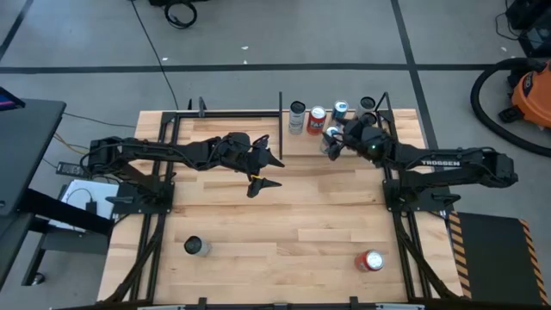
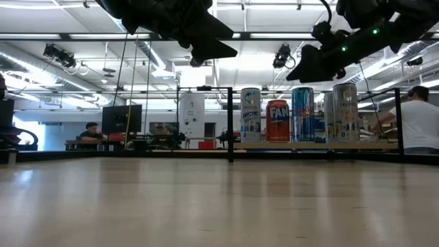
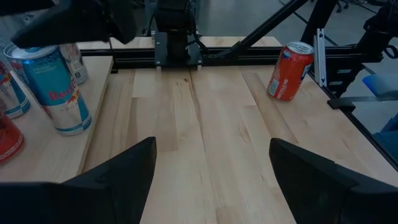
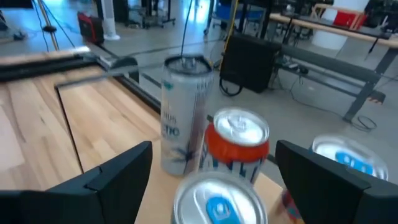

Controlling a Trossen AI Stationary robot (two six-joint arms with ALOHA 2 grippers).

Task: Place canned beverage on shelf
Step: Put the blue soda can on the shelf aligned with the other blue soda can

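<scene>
Right wrist view showed the right gripper [image 4: 211, 171] jaws apart above a blue-topped aluminium can [image 4: 217, 202] on the pale wooden shelf [image 4: 106, 118]; apparently just released; next, probably the red can [image 1: 372, 261] on the bench.

Glossy metal cans [image 2: 277, 121]; pale smooth wood shelf [image 4: 112, 118].

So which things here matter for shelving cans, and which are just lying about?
Job:
- shelf
- cans standing on it
- red can, on the table
- dark-topped can, on the table
- right gripper, open by the shelf cans

Lying about:
- orange vacuum
- floor cables
</scene>
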